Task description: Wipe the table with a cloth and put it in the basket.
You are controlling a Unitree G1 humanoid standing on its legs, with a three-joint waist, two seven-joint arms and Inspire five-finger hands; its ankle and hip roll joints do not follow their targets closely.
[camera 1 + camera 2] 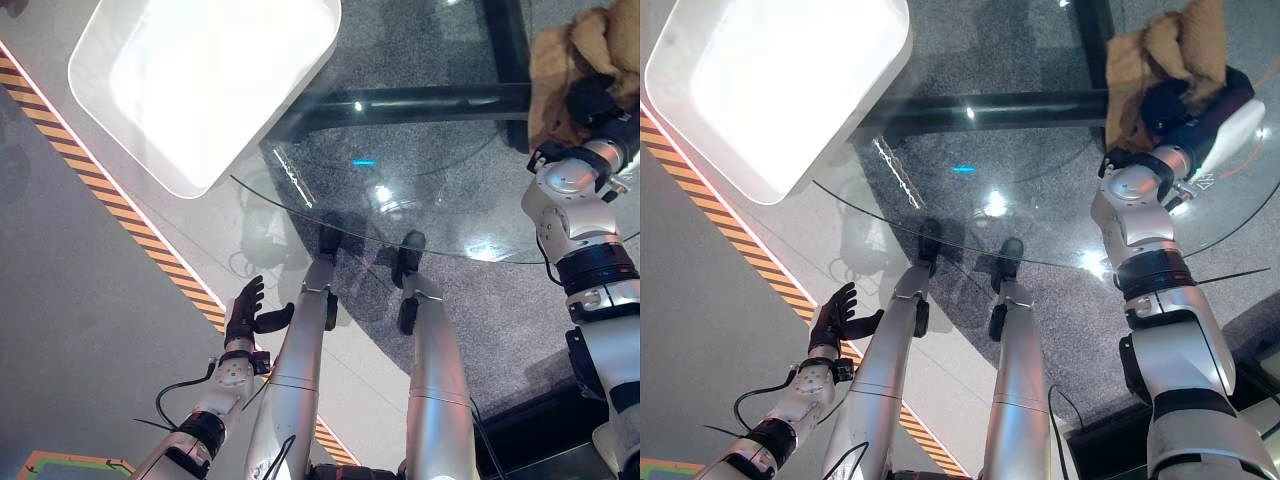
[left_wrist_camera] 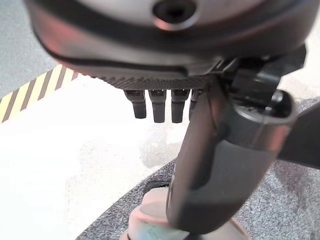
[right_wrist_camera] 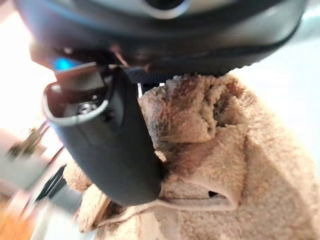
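The right hand (image 1: 1185,105) sits at about one o'clock on the round glass desk (image 1: 1040,215), its thumb and fingers closed into the bunched tan cloth (image 1: 1150,60), which rests on the glass there. In its own wrist view the thumb presses into a thick fold of the terry, though the fingers are buried beneath and I can't be sure how deep they bite.

The step in hand looks like the wipe itself. To do it well, the palm should bear flat and evenly, so the cloth drags as a pad rather than rolling up under the fingers. Strokes should run back toward six o'clock and across the middle, overlapping, staying inside the glass rim so the cloth doesn't spill off. The grip must stay firm enough that the wad doesn't slip free mid-stroke.

The white basket (image 1: 210,85) waits at about ten o'clock, beyond the desk's edge, ready for the drop afterwards.

The left hand (image 1: 250,312) hangs low at seven o'clock over the floor, fingers straight and holding nothing.
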